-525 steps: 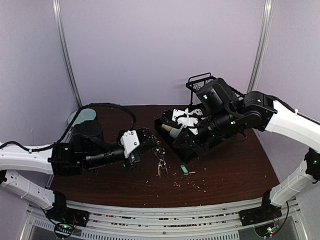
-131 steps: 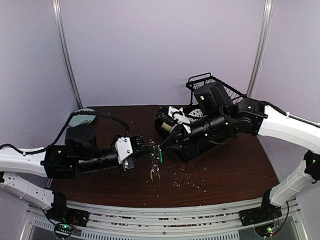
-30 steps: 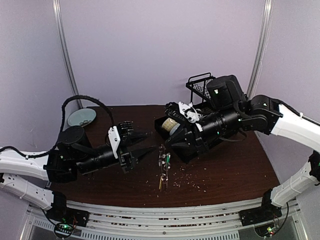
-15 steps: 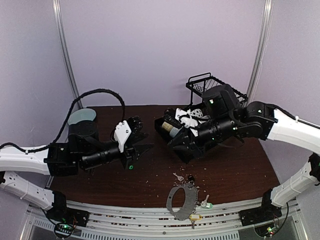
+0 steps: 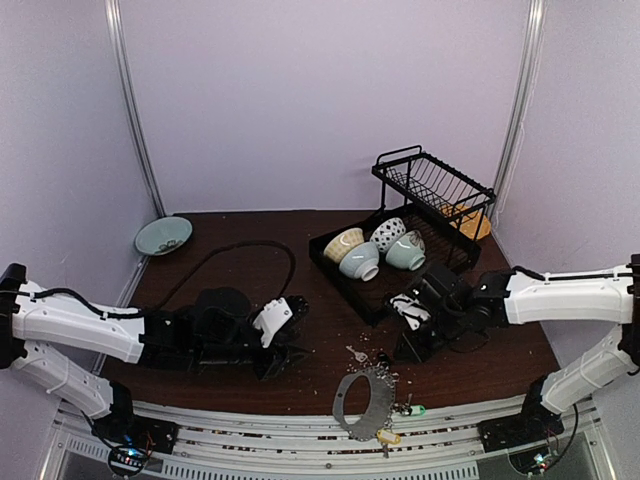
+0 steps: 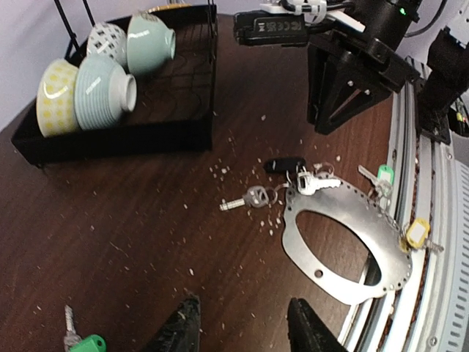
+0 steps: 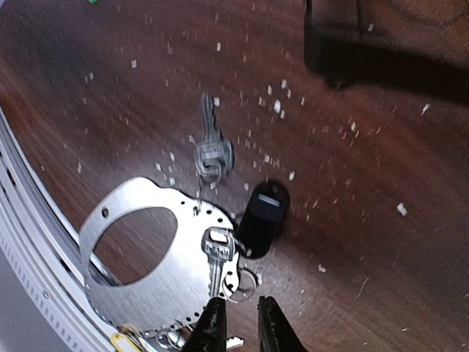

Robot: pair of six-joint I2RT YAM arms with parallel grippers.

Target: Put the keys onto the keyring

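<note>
The keyring (image 5: 340,408) is a flat silver plate with an oval opening and small holes round its rim, lying at the table's front edge. Keys hang on it: one silver (image 7: 216,253), one green-tagged (image 6: 381,176), one yellow-tagged (image 6: 416,233), beside a black fob (image 7: 262,213). Another silver key (image 6: 249,198) lies just off the plate, and a green-headed key (image 6: 84,343) lies apart near my left gripper. My left gripper (image 6: 242,334) hovers low and open, left of the plate. My right gripper (image 7: 238,330) stands over the plate's edge, jaws narrowly open on nothing.
A black dish rack (image 5: 440,180) with four bowls (image 5: 370,255) stands at the back right. A teal plate (image 5: 163,235) sits at the back left. Pale crumbs are scattered round the keyring. The metal rail (image 6: 432,308) runs right in front of the plate.
The keyring with its keys dropped from between the grippers to the table's front edge. Both arms came down low over the table. The right jaws parted slightly.
</note>
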